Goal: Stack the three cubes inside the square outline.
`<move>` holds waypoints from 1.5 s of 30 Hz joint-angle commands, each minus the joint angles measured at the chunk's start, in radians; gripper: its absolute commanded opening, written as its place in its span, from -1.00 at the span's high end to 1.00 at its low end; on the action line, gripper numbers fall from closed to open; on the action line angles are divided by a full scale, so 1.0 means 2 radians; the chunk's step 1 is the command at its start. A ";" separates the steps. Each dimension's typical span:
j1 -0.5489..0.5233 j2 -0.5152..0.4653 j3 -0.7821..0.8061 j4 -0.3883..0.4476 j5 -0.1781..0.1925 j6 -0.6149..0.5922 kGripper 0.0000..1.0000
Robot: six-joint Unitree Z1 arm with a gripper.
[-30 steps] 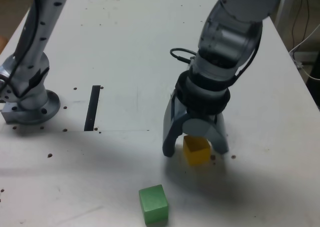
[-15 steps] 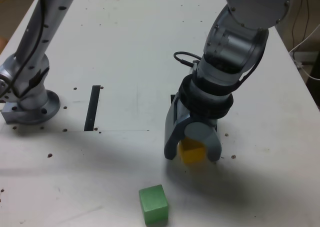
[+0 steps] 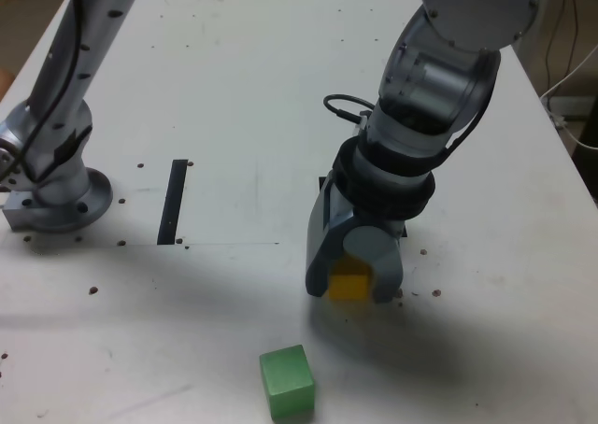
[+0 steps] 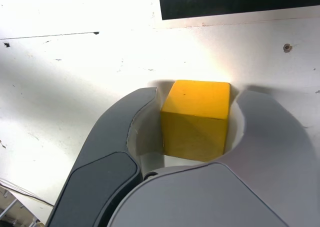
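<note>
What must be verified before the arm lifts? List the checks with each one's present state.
1. Gripper shut on the yellow cube: ok; in the wrist view the cube sits between both fingers.
2. Cube seated square in the grip: cannot tell; the wrist view shows it turned a little between the fingers.
3. Green cube clear of the lift path: ok; it stands apart, nearer the camera in the exterior view.
4. Square outline located: cannot tell; only a black edge shows in the wrist view, and the arm hides most of that spot in the exterior view.
5. Red cube located: cannot tell; it shows in neither view.
</note>
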 commanded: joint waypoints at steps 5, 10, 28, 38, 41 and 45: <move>-0.001 -0.023 0.006 0.011 0.007 0.002 0.57; 0.001 -0.066 0.013 0.039 0.034 -0.002 0.57; 0.098 -0.118 0.030 0.033 0.091 0.099 0.57; 0.117 -0.093 0.012 0.023 0.085 0.120 0.57; 0.117 -0.083 0.007 0.019 0.080 0.122 0.57; 0.117 -0.075 0.005 0.016 0.077 0.123 0.57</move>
